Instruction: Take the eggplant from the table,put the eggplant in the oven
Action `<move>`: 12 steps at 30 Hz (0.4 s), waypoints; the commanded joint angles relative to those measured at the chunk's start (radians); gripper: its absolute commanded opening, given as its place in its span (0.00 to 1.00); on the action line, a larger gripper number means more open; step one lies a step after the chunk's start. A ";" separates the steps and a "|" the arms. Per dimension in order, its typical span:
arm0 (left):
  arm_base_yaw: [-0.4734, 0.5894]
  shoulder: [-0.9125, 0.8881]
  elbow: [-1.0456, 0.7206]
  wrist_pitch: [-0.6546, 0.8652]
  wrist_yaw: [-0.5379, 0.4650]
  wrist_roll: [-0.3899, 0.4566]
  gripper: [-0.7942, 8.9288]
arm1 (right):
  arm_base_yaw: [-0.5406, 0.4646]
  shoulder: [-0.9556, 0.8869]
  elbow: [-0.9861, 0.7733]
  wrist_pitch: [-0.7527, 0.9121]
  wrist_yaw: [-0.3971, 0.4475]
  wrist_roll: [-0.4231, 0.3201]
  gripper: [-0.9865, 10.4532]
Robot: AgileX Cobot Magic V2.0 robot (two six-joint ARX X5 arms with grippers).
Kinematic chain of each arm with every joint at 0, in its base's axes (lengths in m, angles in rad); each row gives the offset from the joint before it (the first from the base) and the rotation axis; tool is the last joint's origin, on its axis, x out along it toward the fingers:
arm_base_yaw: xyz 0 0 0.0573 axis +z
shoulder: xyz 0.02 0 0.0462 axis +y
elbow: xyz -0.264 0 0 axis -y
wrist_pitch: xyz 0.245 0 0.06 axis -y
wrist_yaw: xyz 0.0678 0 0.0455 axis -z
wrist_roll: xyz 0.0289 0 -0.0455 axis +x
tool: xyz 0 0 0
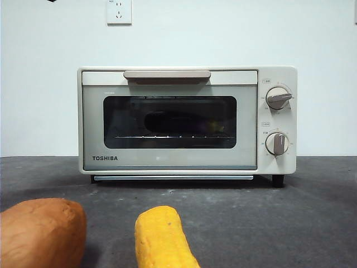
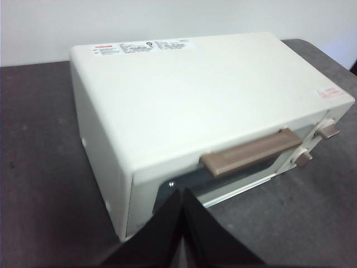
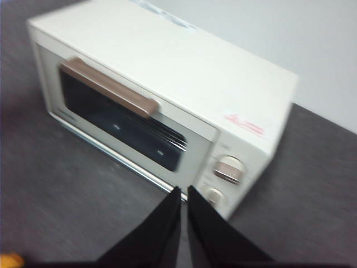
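Note:
The cream-white oven [image 1: 167,162] stands at the middle of the dark grey table [image 1: 312,212] with its glass door closed. Through the glass, the dark purple eggplant [image 1: 173,120] lies lengthwise on the wire rack, its yellowish stem tip to the right. My left gripper [image 2: 181,194] hangs shut and empty above the oven's [image 2: 195,95] front left corner. My right gripper [image 3: 183,191] is also shut and empty, raised in front of the knob side of the oven [image 3: 184,72]. In the front view only a black tip [image 1: 51,0] shows at the top left.
An orange-brown sweet potato [image 1: 39,231] lies at the near left of the table and a yellow corn-like cylinder [image 1: 162,237] beside it, both in front of the oven. A wall socket [image 1: 119,11] sits on the white wall behind.

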 commanded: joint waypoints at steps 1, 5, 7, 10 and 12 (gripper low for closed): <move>-0.043 -0.090 -0.091 0.039 -0.066 -0.037 0.09 | -0.011 -0.013 -0.080 0.124 -0.031 0.049 0.09; -0.105 -0.235 -0.223 0.052 -0.154 -0.064 0.09 | -0.026 -0.036 -0.216 0.274 -0.037 0.061 0.09; -0.132 -0.306 -0.283 0.052 -0.189 -0.065 0.09 | -0.026 -0.051 -0.296 0.374 -0.037 0.061 0.09; -0.160 -0.404 -0.355 0.051 -0.237 -0.087 0.09 | -0.026 -0.064 -0.409 0.541 -0.037 0.061 0.09; -0.169 -0.458 -0.391 0.051 -0.245 -0.113 0.09 | -0.026 -0.063 -0.465 0.612 -0.032 0.061 0.09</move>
